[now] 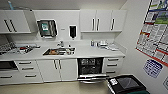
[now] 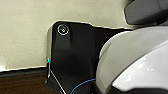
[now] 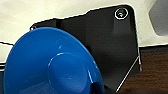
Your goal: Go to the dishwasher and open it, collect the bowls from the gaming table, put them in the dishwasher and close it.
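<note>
Blue bowl (image 3: 53, 63) looms against the right wrist, fingers' grip untellable; dishwasher (image 1: 90, 68) open.

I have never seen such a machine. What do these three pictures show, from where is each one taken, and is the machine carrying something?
This is a wheeled robot with two arms. The wide picture comes from a camera high on its head. It looks at a white office kitchen: a white worktop with a steel sink, and below it the built-in stainless-steel dishwasher, its door folded down and its dark racks showing. A dark bin stands to the right. The other two pictures come from cameras on the wrists. The right wrist camera sees into a bright blue round bowl, very close, so the right tool probably holds it. The left wrist camera sees the robot's own dark plate and white body above the floor.
</note>
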Robot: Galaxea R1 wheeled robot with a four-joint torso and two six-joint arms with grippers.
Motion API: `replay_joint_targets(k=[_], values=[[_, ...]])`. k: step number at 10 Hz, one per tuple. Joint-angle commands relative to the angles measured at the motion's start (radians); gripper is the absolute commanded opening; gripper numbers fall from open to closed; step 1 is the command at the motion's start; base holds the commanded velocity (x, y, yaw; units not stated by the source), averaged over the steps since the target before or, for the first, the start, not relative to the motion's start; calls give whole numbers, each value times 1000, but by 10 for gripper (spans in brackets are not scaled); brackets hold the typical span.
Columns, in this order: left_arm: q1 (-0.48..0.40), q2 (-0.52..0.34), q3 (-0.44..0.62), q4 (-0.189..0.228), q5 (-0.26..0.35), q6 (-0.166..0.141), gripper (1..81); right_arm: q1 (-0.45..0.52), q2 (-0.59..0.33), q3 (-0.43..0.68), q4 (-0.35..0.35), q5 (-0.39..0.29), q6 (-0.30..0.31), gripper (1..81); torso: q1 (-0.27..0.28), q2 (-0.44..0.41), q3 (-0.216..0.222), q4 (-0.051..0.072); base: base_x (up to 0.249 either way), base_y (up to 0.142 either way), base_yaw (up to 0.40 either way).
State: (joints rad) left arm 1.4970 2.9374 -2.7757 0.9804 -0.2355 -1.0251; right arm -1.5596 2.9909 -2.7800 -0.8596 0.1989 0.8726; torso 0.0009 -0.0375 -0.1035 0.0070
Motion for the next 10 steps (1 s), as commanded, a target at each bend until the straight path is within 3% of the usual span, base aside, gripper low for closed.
replay_joint_targets(k=[1,10], values=[[-39,-10,2,3,13,-3,10,35,6,5,-9,-19,0,10,0,0,0,0,191,0,0],[-37,-10,2,3,13,-3,10,35,4,5,-9,-19,0,10,0,0,0,0,184,0,0]])
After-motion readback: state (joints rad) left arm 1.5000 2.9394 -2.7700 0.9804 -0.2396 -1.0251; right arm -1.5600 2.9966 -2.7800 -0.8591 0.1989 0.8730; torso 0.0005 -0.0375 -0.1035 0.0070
